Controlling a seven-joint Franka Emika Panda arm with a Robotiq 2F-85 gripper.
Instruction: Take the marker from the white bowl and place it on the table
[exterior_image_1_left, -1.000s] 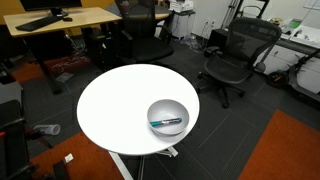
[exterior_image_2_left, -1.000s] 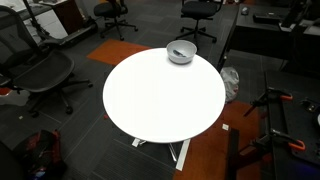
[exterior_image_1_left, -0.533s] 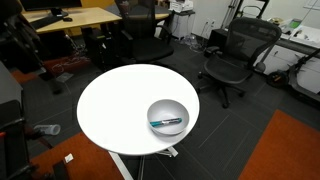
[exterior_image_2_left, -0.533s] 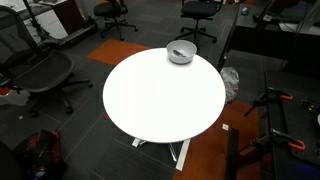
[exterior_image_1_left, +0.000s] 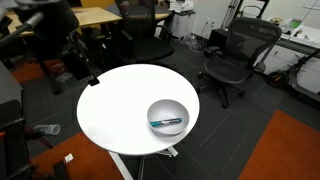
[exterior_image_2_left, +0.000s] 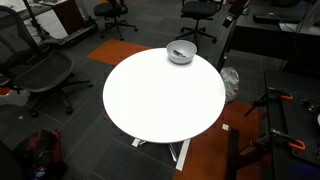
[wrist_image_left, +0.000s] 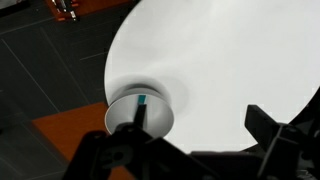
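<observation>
The gripper (wrist_image_left: 190, 150) hangs spread and empty, the white bowl (wrist_image_left: 160, 115) at its ten o'clock. Clipping the rim while reaching the marker (wrist_image_left: 143, 102) could push the bowl off the table (wrist_image_left: 220, 60).

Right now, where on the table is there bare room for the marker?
Nearly the whole table top is bare: everything from the white bowl across to the opposite rim. The only crowded spot is the bowl, holding the marker, near one edge, with just a thin strip between it and that rim.
</observation>
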